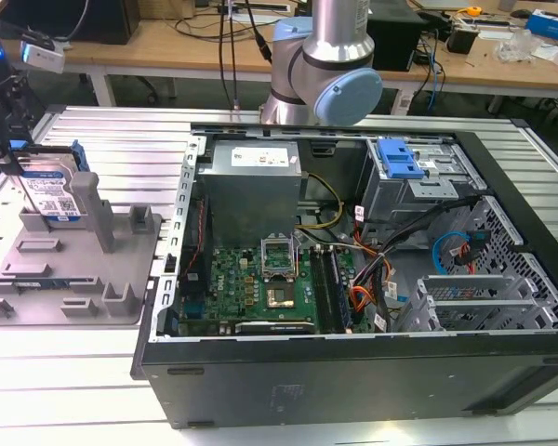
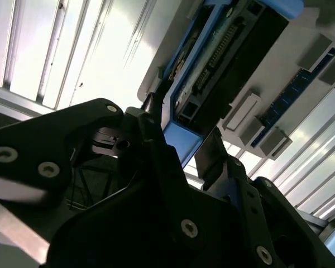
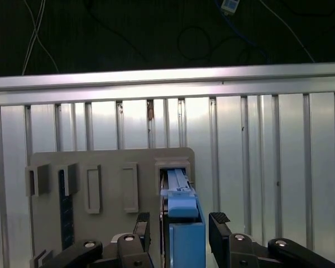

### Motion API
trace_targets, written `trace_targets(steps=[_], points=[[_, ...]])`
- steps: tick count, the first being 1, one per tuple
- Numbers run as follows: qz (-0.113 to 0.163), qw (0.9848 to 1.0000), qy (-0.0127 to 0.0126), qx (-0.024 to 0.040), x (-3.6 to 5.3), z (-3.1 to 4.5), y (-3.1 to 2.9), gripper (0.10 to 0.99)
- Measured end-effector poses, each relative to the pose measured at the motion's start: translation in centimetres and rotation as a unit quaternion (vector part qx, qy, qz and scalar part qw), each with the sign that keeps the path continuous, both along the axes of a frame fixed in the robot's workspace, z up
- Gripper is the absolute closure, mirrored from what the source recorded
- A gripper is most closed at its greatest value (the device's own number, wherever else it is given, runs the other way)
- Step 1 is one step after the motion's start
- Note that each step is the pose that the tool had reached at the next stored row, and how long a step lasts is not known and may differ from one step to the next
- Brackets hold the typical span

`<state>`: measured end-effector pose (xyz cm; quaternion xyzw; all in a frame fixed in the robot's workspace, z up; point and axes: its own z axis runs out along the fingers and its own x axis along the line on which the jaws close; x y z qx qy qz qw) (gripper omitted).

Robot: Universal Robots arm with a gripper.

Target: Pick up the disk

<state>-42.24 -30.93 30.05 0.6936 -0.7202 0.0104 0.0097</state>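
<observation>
Far over by the tabletop's [image 1: 121, 139] edge on the exterior view's left, the end effector [image 1: 9, 149] hangs over the disk [image 1: 52, 193], which stands on edge in the grey fixture [image 1: 84, 279]. In the first wrist view its fingers [image 3: 219, 223] flank the disk's blue rail with slivers of gap showing: released, not clamped. Right of the fixture lies the open computer case [image 1: 353, 372].
</observation>
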Motion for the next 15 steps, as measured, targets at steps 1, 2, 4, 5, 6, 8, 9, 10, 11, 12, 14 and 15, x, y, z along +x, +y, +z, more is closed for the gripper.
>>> trace_targets(steps=[1, 2, 4, 5, 6, 8, 9, 10, 11, 12, 14, 15], points=[[0.000, 1.0000, 0.0000, 0.0000, 0.00, -0.04, 0.00, 0.557], [0.000, 1.0000, 0.0000, 0.0000, 0.00, -0.06, 0.00, 0.557], [0.000, 1.0000, 0.0000, 0.0000, 0.00, -0.09, 0.00, 0.631], [0.000, 1.0000, 0.0000, 0.0000, 0.01, -0.11, 0.00, 0.631], [0.000, 1.0000, 0.0000, 0.0000, 0.02, -0.12, 0.00, 0.631], [0.000, 1.0000, 0.0000, 0.0000, 0.02, -0.15, 0.00, 0.631], [0.000, 1.0000, -0.0001, 0.0000, 0.02, -0.17, 0.00, 0.631], [0.000, 1.0000, -0.0001, 0.0000, 0.02, -0.19, 0.01, 0.631], [0.000, 1.0000, -0.0001, 0.0000, 0.03, -0.20, 0.01, 0.631], [0.000, 1.0000, -0.0001, 0.0000, 0.03, -0.20, 0.01, 0.631], [0.000, 1.0000, -0.0001, 0.0000, 0.02, -0.23, 0.04, 0.631], [0.000, 1.0000, 0.0000, 0.0000, 0.02, -0.23, 0.05, 0.631]])
